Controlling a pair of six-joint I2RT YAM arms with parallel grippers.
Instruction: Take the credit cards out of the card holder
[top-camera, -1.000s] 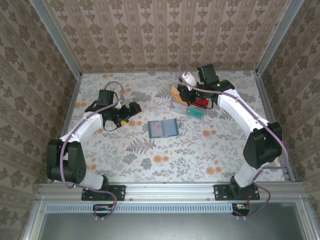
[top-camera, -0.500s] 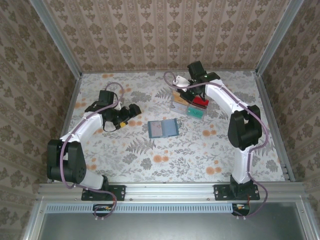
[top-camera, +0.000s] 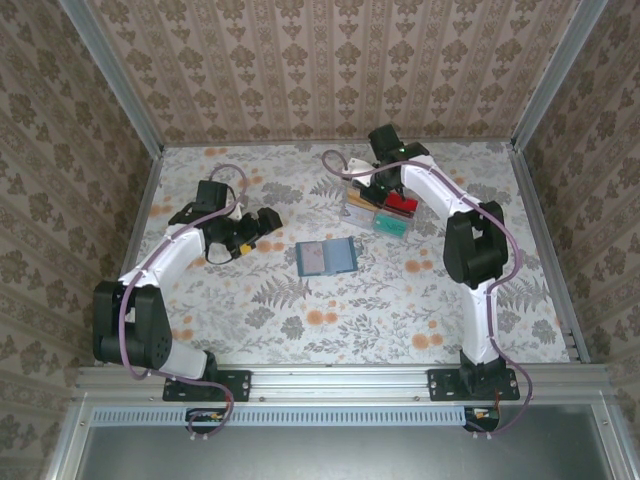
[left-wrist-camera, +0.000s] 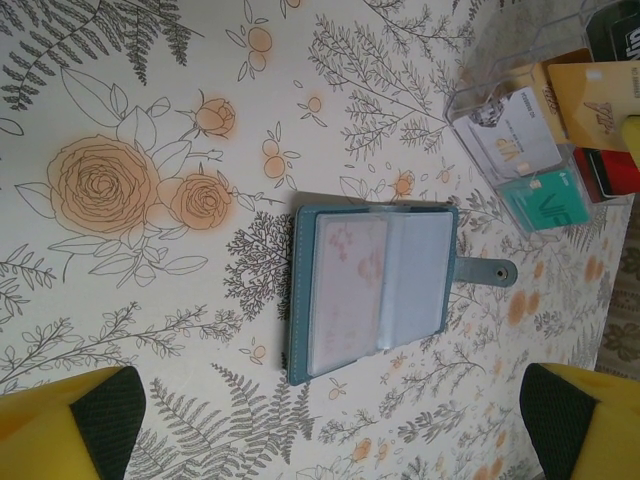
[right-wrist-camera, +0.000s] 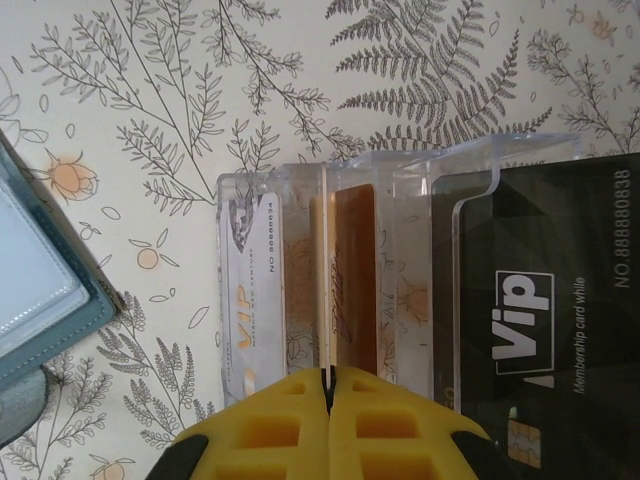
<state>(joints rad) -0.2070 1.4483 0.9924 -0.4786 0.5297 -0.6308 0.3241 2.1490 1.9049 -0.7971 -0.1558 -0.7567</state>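
The teal card holder (top-camera: 326, 257) lies open and flat at mid-table; its clear pockets (left-wrist-camera: 375, 290) look empty. My right gripper (top-camera: 368, 182) is over the clear tray, shut (right-wrist-camera: 327, 378) on the orange-tan credit card (right-wrist-camera: 355, 270), which stands edge-on in a tray slot. The pale grey-white credit card (right-wrist-camera: 245, 300) lies in the slot in front of it. A corner of the card holder (right-wrist-camera: 95, 300) shows at the left of the right wrist view. My left gripper (top-camera: 268, 220) hangs open to the left of the card holder, with nothing between its fingers (left-wrist-camera: 335, 410).
The clear compartment tray (top-camera: 378, 210) sits behind and to the right of the card holder and holds a black VIP card (right-wrist-camera: 540, 300), a teal card (left-wrist-camera: 545, 200) and a red one (left-wrist-camera: 610, 170). Patterned walls and metal rails ring the table.
The right arm's wrist has swung left over the tray and its elbow has folded in towards the centre. The left arm and the card holder have not moved.
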